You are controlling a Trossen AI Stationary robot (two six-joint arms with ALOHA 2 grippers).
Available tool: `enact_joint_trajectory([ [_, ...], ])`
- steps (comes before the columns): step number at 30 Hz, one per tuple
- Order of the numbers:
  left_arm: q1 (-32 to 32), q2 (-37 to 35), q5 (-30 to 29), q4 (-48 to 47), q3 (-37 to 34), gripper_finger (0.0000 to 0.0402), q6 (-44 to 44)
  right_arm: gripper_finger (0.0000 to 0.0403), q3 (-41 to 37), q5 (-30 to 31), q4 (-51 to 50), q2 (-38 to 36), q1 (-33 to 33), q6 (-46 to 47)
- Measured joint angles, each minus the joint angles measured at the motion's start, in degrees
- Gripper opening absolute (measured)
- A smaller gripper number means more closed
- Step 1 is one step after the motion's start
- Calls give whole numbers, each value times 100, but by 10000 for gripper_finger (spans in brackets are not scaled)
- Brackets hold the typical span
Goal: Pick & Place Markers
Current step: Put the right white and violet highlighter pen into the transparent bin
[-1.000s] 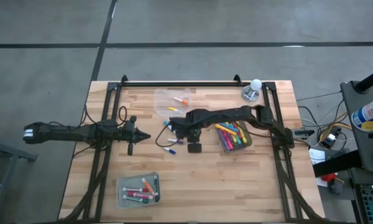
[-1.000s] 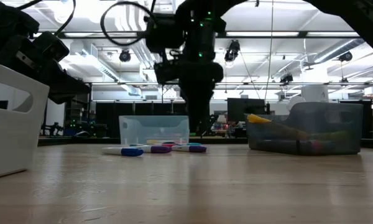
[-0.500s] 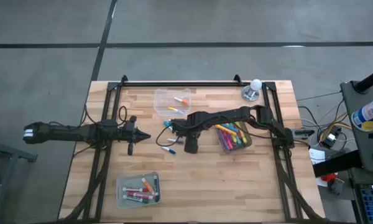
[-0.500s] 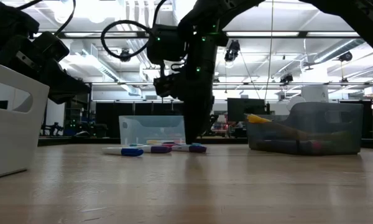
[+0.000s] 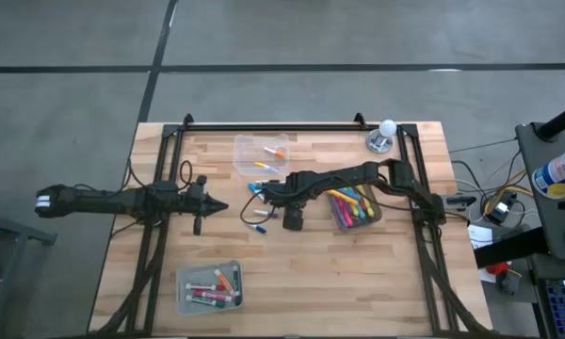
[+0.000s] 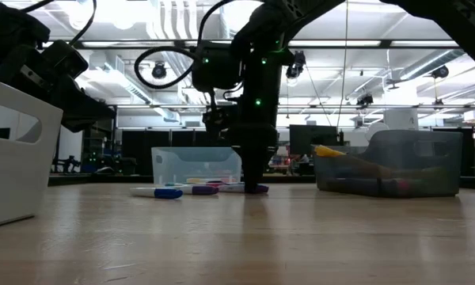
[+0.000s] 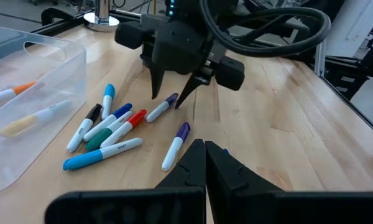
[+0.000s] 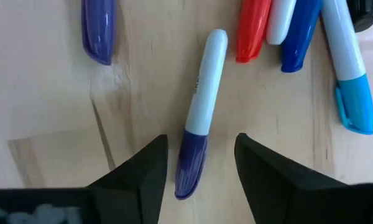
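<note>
Several loose markers (image 5: 256, 213) lie flat on the wood table, left of centre. My right gripper (image 5: 271, 202) points down over them, open. Its fingers stand on either side of the purple cap (image 8: 189, 167) of a white marker (image 7: 161, 107) without touching it, tips close above the table (image 6: 253, 184). My left gripper (image 5: 217, 207) waits shut at the table's left and faces the cluster (image 7: 105, 127); its own fingers (image 7: 205, 171) hold nothing.
A clear bin (image 5: 262, 155) at the far side holds an orange and a yellow marker. A grey bin (image 5: 354, 206) of markers sits to the right. Another bin (image 5: 210, 288) with markers stands near left. A white-knobbed metal piece (image 5: 383, 137) is at the far right corner.
My right gripper has come down toward the loose markers and has rolled a little about its own axis; its tips now hang just above the table over the purple-capped marker. The markers have not moved.
</note>
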Motion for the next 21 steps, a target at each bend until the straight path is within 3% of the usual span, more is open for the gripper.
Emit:
enact_joint_trajectory([
  [21, -1, 0, 0, -1, 1, 0, 0, 40, -123, -1, 344, -20, 28, -249],
])
